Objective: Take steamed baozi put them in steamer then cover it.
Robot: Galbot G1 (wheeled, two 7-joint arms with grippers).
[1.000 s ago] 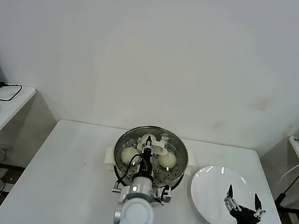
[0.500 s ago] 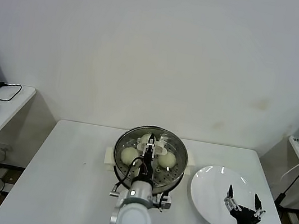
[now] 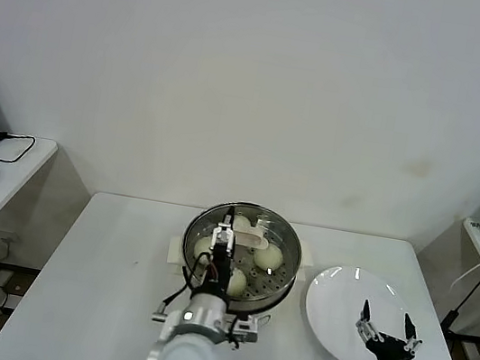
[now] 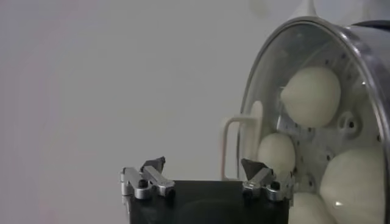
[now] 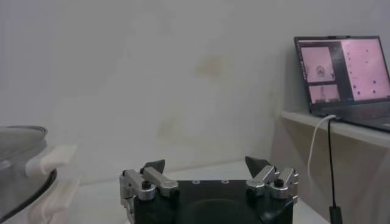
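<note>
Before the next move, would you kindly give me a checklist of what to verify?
1. All four steamed baozi inside the steamer: ok.
2. Glass lid over the steamer: ok, buns show through it.
3. Lid seated evenly all round: cannot tell.
4. Left end effector open and holding nothing, beside the lid: ok.
5. Right end effector open, hovering over the white plate, away from the steamer: ok.

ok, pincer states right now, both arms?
Left pincer: open, holding nothing, above the steamer with baozi inside.
Right pincer: open, holding nothing, over the white plate.
</note>
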